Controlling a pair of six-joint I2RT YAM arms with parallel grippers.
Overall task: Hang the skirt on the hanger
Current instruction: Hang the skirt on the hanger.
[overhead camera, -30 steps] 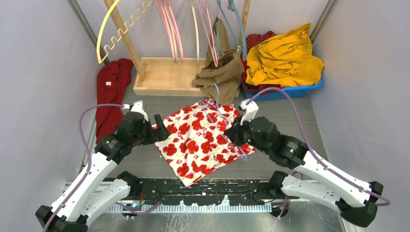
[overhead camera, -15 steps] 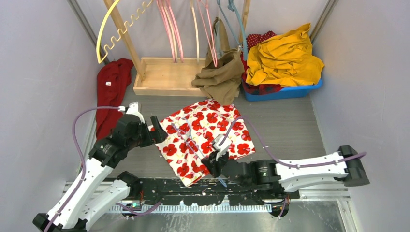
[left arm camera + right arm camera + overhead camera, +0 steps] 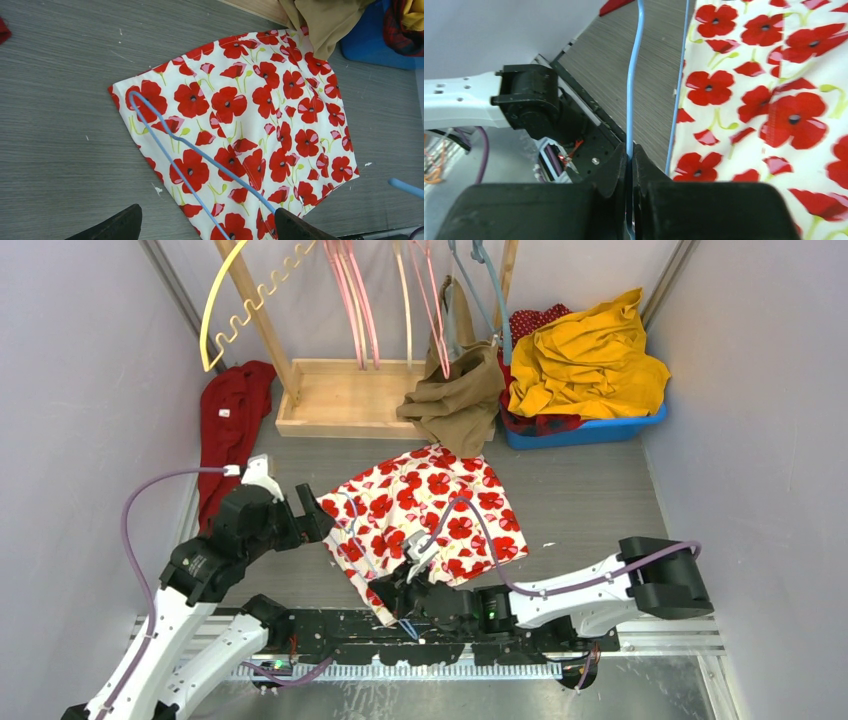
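A white cotton skirt printed with red poppies (image 3: 430,520) lies spread flat on the grey wood-grain tabletop (image 3: 590,500), one corner reaching toward the near edge. A thin pale-blue wire hanger (image 3: 631,90) is held above the fabric, its loop reaching toward the skirt's left corner; no part of it can be seen tucked inside the waistband.

The right tool (image 3: 630,150) is pressed together on the hanger's wire, well above the tabletop, near its near edge. The left tool (image 3: 205,230) is spread wide and empty, above the skirt's left side and not touching it.

The likely risks:
- The wire is thin and held at a single point, so it may swivel or slip between the fingers once it meets any drag from the cloth.
- Nothing pins the skirt, so sliding the hanger may pull the whole garment along or bunch it, instead of the wire entering the opening.
- The corner by the near edge might slip off the tabletop if the fabric is dragged that way.
- The left tool may pinch both layers together and close the opening.
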